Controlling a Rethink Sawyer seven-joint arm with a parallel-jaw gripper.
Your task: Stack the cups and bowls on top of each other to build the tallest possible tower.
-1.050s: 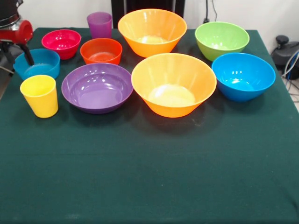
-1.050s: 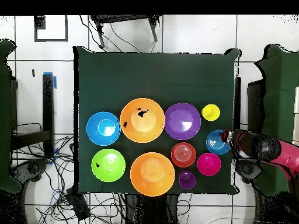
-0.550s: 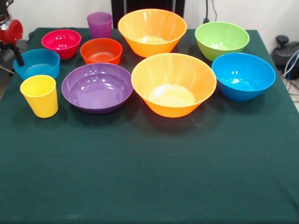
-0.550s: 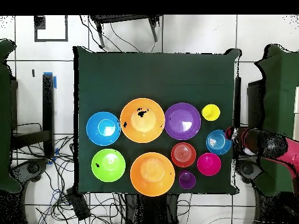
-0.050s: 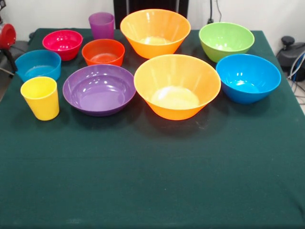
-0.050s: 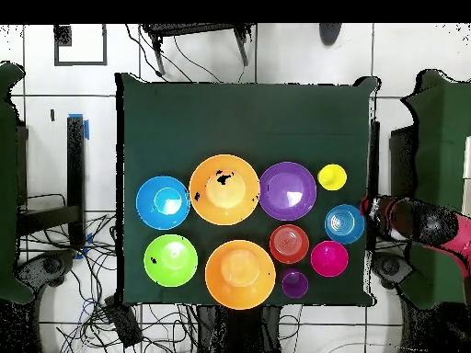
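The gripper (image 6: pixel 371 208) hangs just off the desk (image 5: pixel 152 176) edge beside the teal bowl (image 5: pixel 38 64); whether it is open or closed cannot be told. Cups and bowls sit separately, unstacked, including a yellow cup (image 5: pixel 41 98) and a large orange bowl (image 5: pixel 177 86).

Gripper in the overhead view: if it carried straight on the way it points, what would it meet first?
That is unclear, as is whether it would meet the teal bowl at all. The gripper sits just off the table's edge, and that bowl is off to the side, but the exact line the gripper points along can't be made out.
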